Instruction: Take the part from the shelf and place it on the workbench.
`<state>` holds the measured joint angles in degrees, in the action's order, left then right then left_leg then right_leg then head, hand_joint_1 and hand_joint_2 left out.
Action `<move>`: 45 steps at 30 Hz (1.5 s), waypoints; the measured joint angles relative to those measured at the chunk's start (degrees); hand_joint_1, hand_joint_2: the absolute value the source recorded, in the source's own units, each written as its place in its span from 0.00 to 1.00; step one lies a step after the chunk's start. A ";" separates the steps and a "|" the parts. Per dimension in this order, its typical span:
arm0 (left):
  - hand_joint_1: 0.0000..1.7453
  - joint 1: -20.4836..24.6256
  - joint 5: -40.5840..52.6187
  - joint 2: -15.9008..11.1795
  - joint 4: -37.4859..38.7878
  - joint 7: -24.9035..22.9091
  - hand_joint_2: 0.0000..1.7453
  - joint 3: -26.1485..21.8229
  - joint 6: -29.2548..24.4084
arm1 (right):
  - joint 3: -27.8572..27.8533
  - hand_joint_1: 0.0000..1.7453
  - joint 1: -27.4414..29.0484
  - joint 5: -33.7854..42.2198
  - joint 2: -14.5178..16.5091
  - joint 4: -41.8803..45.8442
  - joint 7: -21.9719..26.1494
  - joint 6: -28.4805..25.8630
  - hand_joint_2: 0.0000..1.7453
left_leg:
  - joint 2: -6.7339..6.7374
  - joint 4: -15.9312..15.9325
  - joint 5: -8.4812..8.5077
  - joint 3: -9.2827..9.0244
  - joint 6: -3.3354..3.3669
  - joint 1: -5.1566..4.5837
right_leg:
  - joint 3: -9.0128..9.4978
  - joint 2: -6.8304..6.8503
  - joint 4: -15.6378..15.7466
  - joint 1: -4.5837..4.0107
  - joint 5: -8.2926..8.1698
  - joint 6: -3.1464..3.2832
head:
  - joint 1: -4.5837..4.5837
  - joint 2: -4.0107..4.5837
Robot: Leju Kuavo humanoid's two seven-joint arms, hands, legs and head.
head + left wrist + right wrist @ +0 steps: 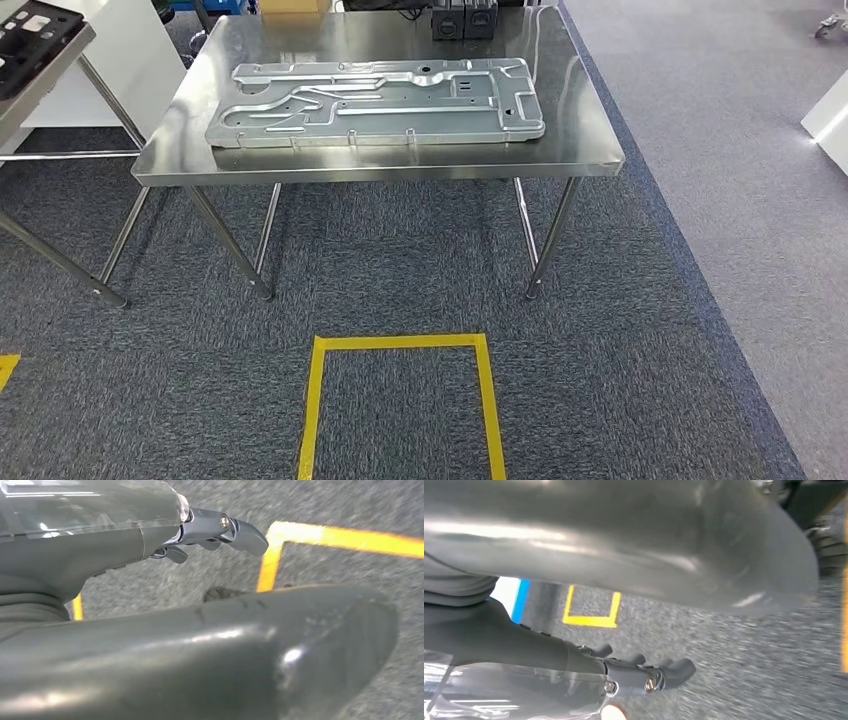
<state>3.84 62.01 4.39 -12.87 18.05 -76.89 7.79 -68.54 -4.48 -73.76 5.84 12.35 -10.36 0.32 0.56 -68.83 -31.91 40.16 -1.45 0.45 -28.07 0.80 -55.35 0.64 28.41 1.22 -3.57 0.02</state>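
Part flat on workbench, inside edges; both hands' fingers spread, holding nothing.

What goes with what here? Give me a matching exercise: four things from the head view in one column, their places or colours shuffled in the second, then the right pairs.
Column one
1. metal part
2. steel workbench
3. tape square
4. black boxes

Column two
A. yellow, on the carpet in front of the bench
B. at the bench's far edge
C. lying flat on the bench top
D. standing on the grey carpet on thin legs

Pairs: 1-C, 2-D, 3-A, 4-B
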 joint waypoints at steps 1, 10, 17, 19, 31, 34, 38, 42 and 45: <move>0.00 -0.02 0.00 0.05 0.01 0.00 0.00 0.00 0.01 | -0.06 0.00 0.07 0.04 0.02 -0.02 0.10 0.04 0.00 | 0.00 -3.32 -1.35 0.33 -0.14 0.08 | -1.02 0.03 -0.13 -0.09 -0.72 0.02 | 0.01 0.00; 0.00 0.65 -0.11 -0.08 0.02 0.43 0.00 0.00 -0.10 | -0.27 0.00 -0.12 0.22 0.45 -0.26 1.66 0.81 0.00 | -0.01 14.16 0.96 -15.74 2.20 -0.49 | -7.00 0.13 -1.83 -0.33 -5.69 -2.05 | 0.01 0.00; 0.00 0.47 -0.12 -0.09 0.04 0.95 0.00 0.00 -0.39 | -0.34 0.00 -0.04 0.28 0.44 -0.33 2.60 2.20 0.00 | 0.38 13.97 6.00 -9.89 4.10 -0.73 | -11.12 -0.56 -17.98 0.10 6.45 -3.41 | 0.01 0.00; 0.00 0.54 -0.02 -0.10 0.04 1.04 0.00 0.00 -0.32 | -0.37 0.00 -0.09 0.45 0.45 -0.34 2.75 2.27 0.00 | 0.39 13.31 7.26 -7.67 3.91 -0.86 | -8.66 -0.56 -17.83 0.12 3.30 -3.33 | 0.01 0.00; 0.00 0.48 0.91 -0.20 0.06 0.72 0.00 0.33 -0.03 | -0.70 0.00 -0.52 1.37 0.21 -0.48 2.93 2.16 0.00 | -0.06 -0.53 -1.09 -0.54 0.42 -0.06 | -0.06 0.08 0.90 -0.33 -0.73 0.44 | 0.01 0.00; 0.00 0.53 1.01 -0.21 0.06 0.57 0.00 0.39 0.03 | -0.97 0.00 -0.43 1.51 0.24 -0.49 2.91 2.18 0.00 | -0.06 -5.05 0.39 -2.45 0.00 0.23 | -3.52 0.10 0.04 -0.25 -2.77 0.11 | 0.01 0.00; 0.00 1.02 0.93 -0.25 0.06 0.32 0.00 0.43 0.10 | -1.12 0.00 -0.54 1.54 0.27 -0.50 2.96 2.27 0.00 | -0.16 10.24 1.76 -14.76 0.45 0.15 | -6.89 0.05 -1.75 -0.16 -4.67 -0.97 | 0.01 0.00; 0.00 1.17 1.13 -0.25 0.09 0.29 0.00 0.68 0.25 | -1.38 0.00 -0.47 1.79 0.23 -0.50 3.08 2.35 0.00 | -0.02 14.39 1.19 -16.08 2.19 -0.19 | -7.65 0.03 -2.08 -0.03 -5.93 -2.50 | 0.01 0.00; 0.00 1.23 1.62 -0.24 0.13 0.28 0.00 1.23 0.54 | -1.60 0.00 -0.43 2.23 0.19 -0.50 3.18 2.33 0.00 | 0.30 14.48 3.42 -13.73 3.54 -0.19 | -9.79 -0.47 -8.46 0.19 1.33 -3.03 | 0.01 0.00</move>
<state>5.07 63.63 4.15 -12.74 18.33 -75.66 8.33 -70.14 -4.91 -71.53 6.03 11.85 -7.18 2.65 0.86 -54.36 -28.49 26.43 2.08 0.26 -37.86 0.33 -63.81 0.83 29.75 -1.81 -3.56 0.02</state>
